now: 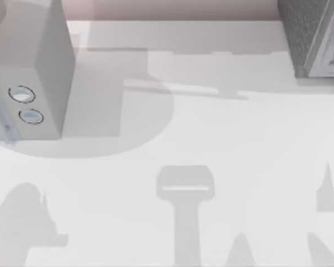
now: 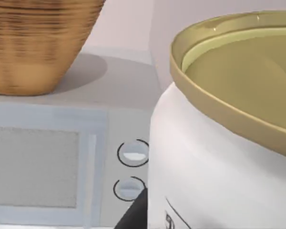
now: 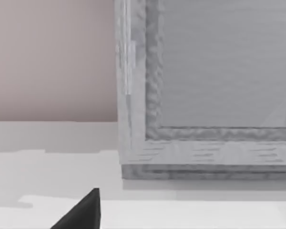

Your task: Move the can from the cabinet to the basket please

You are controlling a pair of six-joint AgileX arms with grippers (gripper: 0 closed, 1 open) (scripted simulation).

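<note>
Carrying stage, by my read: the can (image 2: 219, 138) sits right up against the left wrist camera, gold top tilted toward it, white body close in. A dark fingertip (image 2: 133, 212) of the left gripper shows beside the can's lower body. Looks held, but I can't tell from this whether the jaws are actually clamped on it.

The basket (image 2: 35, 43), woven wicker, stands on top of the microwave (image 2: 47, 162), beyond the can. The can is not in the basket yet, so the placement and release are left. It is already clear of the cabinet (image 1: 314, 36), which sits at the table's far right.

Right arm idle near the cabinet's lower corner; one dark fingertip (image 3: 81, 212) is visible, jaw state unreadable.

Surface: plain white table (image 1: 211, 139), carrying arm shadows along the near edge. Microwave at far left in the top view. Pale pinkish wall (image 3: 52, 57) behind.
</note>
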